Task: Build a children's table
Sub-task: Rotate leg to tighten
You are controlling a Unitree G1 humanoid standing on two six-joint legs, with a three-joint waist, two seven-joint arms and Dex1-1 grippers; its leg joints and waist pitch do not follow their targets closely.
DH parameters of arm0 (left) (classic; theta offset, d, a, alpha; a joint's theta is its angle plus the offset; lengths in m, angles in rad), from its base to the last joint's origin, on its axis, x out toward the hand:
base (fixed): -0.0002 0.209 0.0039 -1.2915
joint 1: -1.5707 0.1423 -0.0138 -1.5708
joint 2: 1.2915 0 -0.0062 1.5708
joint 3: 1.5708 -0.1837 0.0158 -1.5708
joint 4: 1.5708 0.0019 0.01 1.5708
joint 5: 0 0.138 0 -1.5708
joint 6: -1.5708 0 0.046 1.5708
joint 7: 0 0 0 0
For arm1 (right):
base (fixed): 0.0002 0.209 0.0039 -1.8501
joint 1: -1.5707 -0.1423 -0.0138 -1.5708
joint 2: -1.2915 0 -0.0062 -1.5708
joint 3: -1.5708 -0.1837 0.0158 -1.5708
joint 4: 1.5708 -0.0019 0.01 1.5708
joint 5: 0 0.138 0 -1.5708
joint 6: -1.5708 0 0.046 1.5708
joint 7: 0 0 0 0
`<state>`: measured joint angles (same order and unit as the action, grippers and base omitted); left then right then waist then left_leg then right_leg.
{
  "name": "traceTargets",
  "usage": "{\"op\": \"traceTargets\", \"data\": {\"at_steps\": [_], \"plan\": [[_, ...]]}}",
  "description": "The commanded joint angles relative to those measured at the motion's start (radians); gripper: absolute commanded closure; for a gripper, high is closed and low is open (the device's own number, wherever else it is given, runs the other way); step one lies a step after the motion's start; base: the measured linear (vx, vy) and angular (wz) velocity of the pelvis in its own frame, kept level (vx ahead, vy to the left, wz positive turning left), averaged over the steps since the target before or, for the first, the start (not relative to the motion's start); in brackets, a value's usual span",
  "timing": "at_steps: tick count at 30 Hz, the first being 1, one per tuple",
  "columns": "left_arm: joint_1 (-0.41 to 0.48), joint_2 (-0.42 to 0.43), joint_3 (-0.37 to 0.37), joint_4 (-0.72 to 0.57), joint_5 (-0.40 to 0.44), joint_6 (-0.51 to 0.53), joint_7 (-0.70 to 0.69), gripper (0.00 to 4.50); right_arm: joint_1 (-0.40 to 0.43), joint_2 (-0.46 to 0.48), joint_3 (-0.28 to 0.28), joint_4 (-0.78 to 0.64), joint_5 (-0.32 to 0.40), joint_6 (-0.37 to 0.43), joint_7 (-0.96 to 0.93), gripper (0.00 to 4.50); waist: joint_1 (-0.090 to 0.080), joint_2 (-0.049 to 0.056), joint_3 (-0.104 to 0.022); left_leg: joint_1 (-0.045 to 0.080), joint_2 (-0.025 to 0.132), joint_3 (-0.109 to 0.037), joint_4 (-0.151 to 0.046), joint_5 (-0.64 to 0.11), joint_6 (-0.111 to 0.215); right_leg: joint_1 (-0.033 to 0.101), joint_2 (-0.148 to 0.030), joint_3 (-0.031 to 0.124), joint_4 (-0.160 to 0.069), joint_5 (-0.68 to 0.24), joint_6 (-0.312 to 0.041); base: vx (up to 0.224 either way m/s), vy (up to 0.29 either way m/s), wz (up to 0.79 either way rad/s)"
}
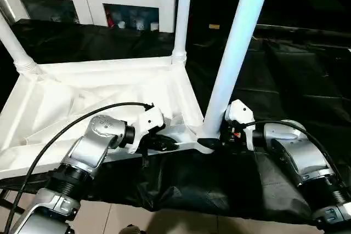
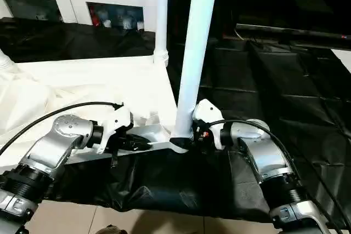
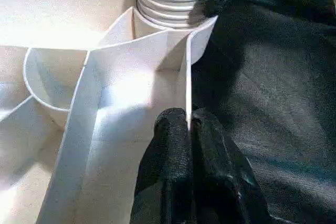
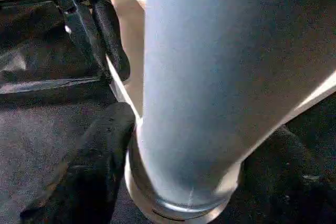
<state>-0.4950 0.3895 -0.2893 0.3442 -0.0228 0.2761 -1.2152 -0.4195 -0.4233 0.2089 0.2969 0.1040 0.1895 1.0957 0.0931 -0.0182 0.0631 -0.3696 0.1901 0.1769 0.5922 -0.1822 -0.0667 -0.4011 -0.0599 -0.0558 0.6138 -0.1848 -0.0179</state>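
The left tool [image 3: 188, 129] pinches the upturned table top's [image 1: 82, 97] near rim, while the right tool's [image 4: 184, 177] spread fingers straddle the upright leg's [image 1: 236, 47] base.

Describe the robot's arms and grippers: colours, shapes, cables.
Both forearms are silver, rounded metal with black ribbed collars. The left arm and right arm each carry a white wrist housing and a looping black cable. Each gripper, left and right, has two black fingers.
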Motion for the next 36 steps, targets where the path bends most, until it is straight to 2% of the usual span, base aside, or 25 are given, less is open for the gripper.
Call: {"op": "traceTargets", "data": {"at_steps": [1, 7, 13, 14, 15, 16, 17, 19, 21, 22, 25, 26, 27, 28, 30, 32, 33, 34, 36], "plan": [[-0.017, -0.029, 0.003, -0.048, -0.043, -0.038, 0.003, 4.50, 0.017, 0.016, 0.064, -0.039, 0.000, 0.006, 0.030, 1.66, -0.002, -0.004, -0.070, 0.014, 0.043, -0.011, -0.066, -0.167, 0.045, 0.050, -0.081, 0.048, -0.073, -0.203, -0.211, 0.000, 0.000, 0.00], [-0.006, -0.046, 0.003, -0.053, -0.035, -0.038, 0.040, 4.50, 0.049, 0.032, 0.072, -0.052, -0.005, 0.010, 0.007, 1.84, -0.002, -0.006, -0.069, 0.013, 0.043, -0.011, -0.067, -0.166, 0.047, 0.050, -0.082, 0.048, -0.074, -0.219, -0.204, 0.000, 0.000, 0.00], [-0.030, -0.102, 0.017, -0.014, 0.000, -0.022, 0.161, 4.50, 0.060, 0.109, 0.037, -0.012, -0.018, 0.017, -0.130, 1.89, -0.007, -0.009, -0.064, 0.017, 0.041, -0.012, -0.070, -0.205, 0.024, 0.044, -0.083, 0.048, -0.086, -0.321, -0.175, 0.000, 0.000, 0.00], [-0.043, -0.126, 0.024, 0.004, 0.007, -0.017, 0.201, 4.50, 0.053, 0.140, 0.025, 0.015, -0.035, 0.023, -0.200, 1.89, -0.006, -0.011, -0.065, 0.018, 0.041, -0.012, -0.069, -0.211, 0.023, 0.045, -0.084, 0.048, -0.089, -0.341, -0.165, 0.000, 0.000, 0.00], [-0.074, -0.185, 0.032, 0.039, 0.025, 0.005, 0.293, 4.50, 0.035, 0.223, -0.006, 0.076, -0.065, 0.042, -0.368, 1.89, -0.009, -0.009, -0.062, 0.016, 0.039, -0.011, -0.070, -0.209, 0.019, 0.041, -0.082, 0.048, -0.091, -0.352, -0.159, 0.000, 0.000, 0.00], [-0.085, -0.206, 0.034, 0.051, 0.030, 0.015, 0.322, 4.50, 0.028, 0.254, -0.018, 0.095, -0.070, 0.054, -0.425, 1.89, -0.011, -0.006, -0.062, 0.019, 0.039, -0.011, -0.071, -0.215, 0.012, 0.037, -0.082, 0.048, -0.093, -0.363, -0.159, 0.000, 0.000, 0.00], [-0.107, -0.246, 0.038, 0.077, 0.042, 0.031, 0.385, 4.50, 0.007, 0.313, -0.040, 0.137, -0.076, 0.068, -0.529, 1.89, -0.018, -0.007, -0.065, 0.022, 0.035, -0.016, -0.073, -0.236, -0.016, 0.039, -0.083, 0.045, -0.094, -0.409, -0.148, 0.000, 0.000, 0.00], [-0.113, -0.257, 0.040, 0.085, 0.046, 0.033, 0.404, 4.50, -0.001, 0.329, -0.045, 0.150, -0.081, 0.069, -0.561, 1.89, -0.016, -0.008, -0.066, 0.020, 0.036, -0.018, -0.074, -0.228, -0.018, 0.042, -0.086, 0.045, -0.095, -0.399, -0.141, 0.000, 0.000, 0.00], [-0.129, -0.288, 0.038, 0.102, 0.057, 0.039, 0.446, 4.50, -0.035, 0.381, -0.060, 0.201, -0.090, 0.070, -0.657, 1.89, -0.018, -0.006, -0.065, 0.020, 0.037, -0.015, -0.073, -0.234, -0.008, 0.038, -0.084, 0.048, -0.095, -0.360, -0.148, 0.000, 0.000, 0.00], [-0.135, -0.303, 0.032, 0.107, 0.064, 0.034, 0.462, 4.50, -0.061, 0.414, -0.058, 0.234, -0.110, 0.046, -0.703, 1.89, -0.019, -0.004, -0.068, 0.018, 0.034, -0.016, -0.072, -0.228, -0.006, 0.042, -0.084, 0.047, -0.093, -0.355, -0.147, 0.000, 0.000, 0.00], [-0.137, -0.314, 0.028, 0.106, 0.065, 0.029, 0.458, 4.50, -0.082, 0.432, -0.056, 0.260, -0.122, 0.021, -0.724, 1.89, -0.021, -0.003, -0.069, 0.018, 0.035, -0.015, -0.071, -0.215, -0.004, 0.041, -0.084, 0.048, -0.091, -0.325, -0.150, 0.000, 0.000, 0.00], [-0.141, -0.321, 0.029, 0.110, 0.068, 0.025, 0.455, 4.50, -0.099, 0.447, -0.067, 0.281, -0.120, 0.005, -0.721, 1.55, -0.023, -0.003, -0.071, 0.015, 0.036, -0.014, -0.071, -0.202, 0.001, 0.045, -0.083, 0.049, -0.087, -0.290, -0.155, 0.000, 0.000, 0.00], [-0.142, -0.322, 0.030, 0.113, 0.070, 0.022, 0.453, 4.50, -0.107, 0.454, -0.073, 0.290, -0.123, 0.002, -0.723, 1.21, -0.025, -0.009, -0.071, 0.012, 0.036, -0.013, -0.071, -0.185, 0.008, 0.046, -0.081, 0.049, -0.083, -0.252, -0.163, 0.000, 0.000, 0.00], [-0.141, -0.321, 0.031, 0.113, 0.071, 0.020, 0.451, 4.50, -0.112, 0.456, -0.077, 0.294, -0.120, 0.003, -0.719, 1.21, -0.025, -0.007, -0.072, 0.012, 0.036, -0.013, -0.070, -0.177, 0.011, 0.048, -0.082, 0.048, -0.080, -0.237, -0.168, 0.000, 0.000, 0.00], [-0.130, -0.305, 0.029, 0.099, 0.066, 0.004, 0.424, 4.50, -0.118, 0.449, -0.082, 0.287, -0.106, 0.008, -0.692, 1.11, -0.028, -0.005, -0.073, 0.011, 0.036, -0.013, -0.069, -0.161, 0.021, 0.050, -0.081, 0.048, -0.076, -0.199, -0.182, 0.000, 0.000, 0.00], [-0.113, -0.279, 0.023, 0.078, 0.055, -0.004, 0.392, 4.50, -0.114, 0.421, -0.074, 0.273, -0.104, 0.006, -0.651, 0.77, -0.028, -0.004, -0.072, 0.011, 0.036, -0.012, -0.069, -0.153, 0.028, 0.050, -0.081, 0.048, -0.075, -0.179, -0.189, 0.000, 0.000, 0.00], [-0.110, -0.274, 0.022, 0.075, 0.053, -0.006, 0.386, 4.50, -0.113, 0.415, -0.072, 0.271, -0.105, 0.006, -0.644, 0.77, -0.027, -0.011, -0.073, 0.010, 0.037, -0.012, -0.069, -0.154, 0.034, 0.053, -0.083, 0.047, -0.073, -0.181, -0.191, 0.000, 0.000, 0.00], [-0.095, -0.249, 0.021, 0.059, 0.043, -0.005, 0.358, 4.50, -0.114, 0.376, -0.058, 0.272, -0.127, 0.002, -0.628, 0.75, -0.028, -0.008, -0.071, 0.012, 0.038, -0.011, -0.069, -0.155, 0.036, 0.050, -0.083, 0.048, -0.074, -0.185, -0.194, 0.000, 0.000, 0.00], [-0.088, -0.238, 0.023, 0.053, 0.041, -0.007, 0.345, 4.50, -0.115, 0.357, -0.052, 0.278, -0.140, -0.004, -0.622, 0.73, -0.030, -0.008, -0.070, 0.010, 0.037, -0.011, -0.069, -0.161, 0.037, 0.051, -0.083, 0.048, -0.076, -0.196, -0.193, 0.000, 0.000, 0.00]]}}
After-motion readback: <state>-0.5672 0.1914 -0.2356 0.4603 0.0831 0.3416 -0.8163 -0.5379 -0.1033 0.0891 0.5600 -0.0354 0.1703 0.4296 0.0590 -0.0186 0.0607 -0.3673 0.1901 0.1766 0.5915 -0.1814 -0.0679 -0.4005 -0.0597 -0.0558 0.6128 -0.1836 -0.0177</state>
